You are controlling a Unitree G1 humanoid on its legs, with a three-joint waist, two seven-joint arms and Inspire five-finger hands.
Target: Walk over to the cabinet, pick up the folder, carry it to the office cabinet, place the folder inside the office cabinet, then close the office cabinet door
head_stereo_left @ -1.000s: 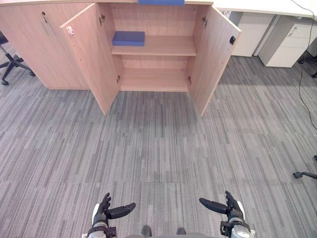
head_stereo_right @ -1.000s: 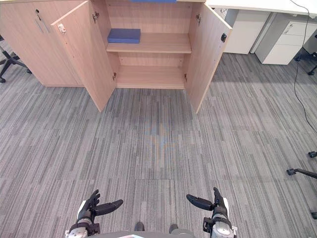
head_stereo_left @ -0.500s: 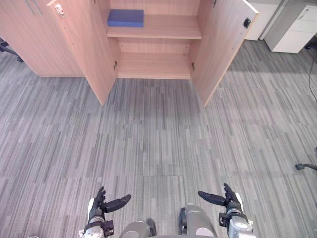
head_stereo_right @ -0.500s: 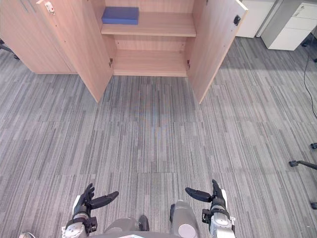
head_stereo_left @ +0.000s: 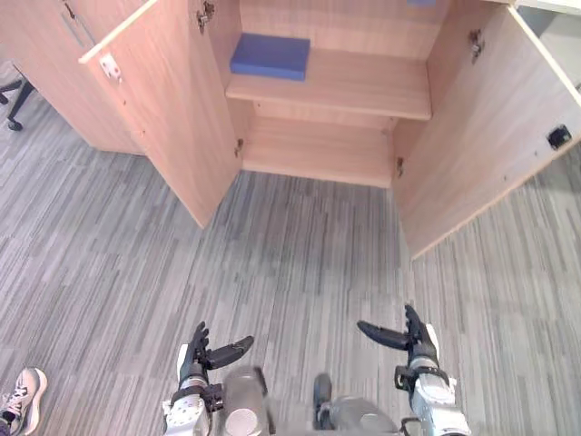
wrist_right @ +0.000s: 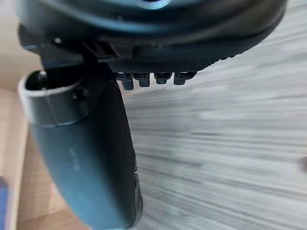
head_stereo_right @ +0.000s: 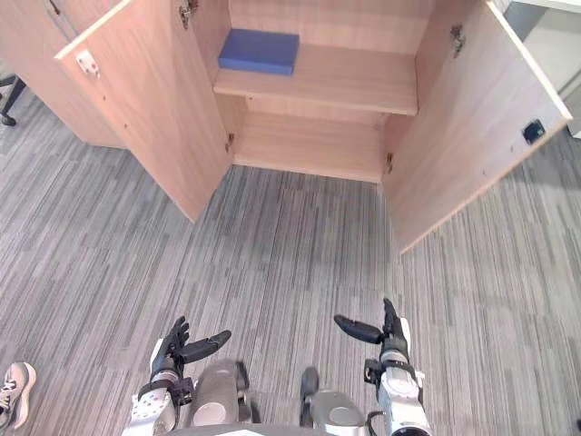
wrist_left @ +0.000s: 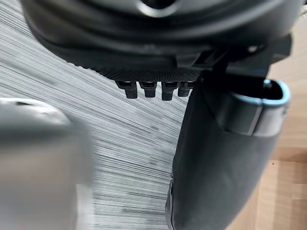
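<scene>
A blue folder [head_stereo_left: 270,55] lies flat on the left end of the upper shelf inside the open wooden cabinet [head_stereo_left: 334,150]. Both cabinet doors stand wide: the left door [head_stereo_left: 168,109] and the right door [head_stereo_left: 486,136]. My left hand [head_stereo_left: 198,352] hangs low over the carpet, open and empty, thumb pointing inward. My right hand [head_stereo_left: 410,337] hangs beside it, also open and empty. Both hands are well short of the cabinet. In the wrist views my left thumb [wrist_left: 220,163] and right thumb [wrist_right: 86,158] stand out straight over the carpet.
Grey striped carpet [head_stereo_left: 300,263] runs from me to the cabinet. A person's shoe [head_stereo_left: 20,398] shows at the lower left. A black chair base [head_stereo_left: 14,100] sits at the far left beside the closed cabinet section [head_stereo_left: 54,82].
The view has moved closer to the cabinet and swung a little; the cabinet now looms larger. Both hands stay open at my sides. A shoe has come into view at lower left.
</scene>
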